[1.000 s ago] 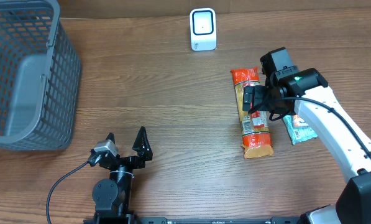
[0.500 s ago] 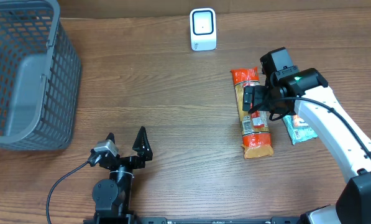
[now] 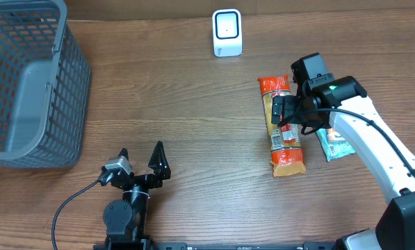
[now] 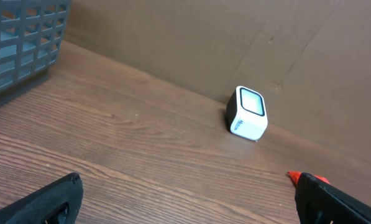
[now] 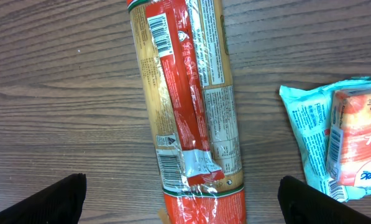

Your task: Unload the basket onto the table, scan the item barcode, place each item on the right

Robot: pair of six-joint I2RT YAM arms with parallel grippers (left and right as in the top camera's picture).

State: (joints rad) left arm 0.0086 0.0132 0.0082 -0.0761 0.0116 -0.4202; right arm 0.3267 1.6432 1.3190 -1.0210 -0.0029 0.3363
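Note:
The item is a long orange and tan snack pack (image 3: pixel 288 154) lying flat on the wooden table, right of centre. In the right wrist view the pack (image 5: pixel 185 106) shows a barcode (image 5: pixel 171 167) on its upper face. My right gripper (image 3: pixel 285 111) hovers over the pack's middle, open, its fingers (image 5: pixel 54 202) wide on either side of the pack without gripping it. The white scanner (image 3: pixel 227 32) stands at the table's far edge, also seen from the left wrist as the scanner (image 4: pixel 248 112). My left gripper (image 3: pixel 141 154) rests open near the front edge, holding nothing.
A grey mesh basket (image 3: pixel 26 83) fills the far left corner. A teal packet (image 3: pixel 334 144) with an orange label lies just right of the long pack, under the right arm. A brown wall (image 4: pixel 173 37) runs behind the scanner.

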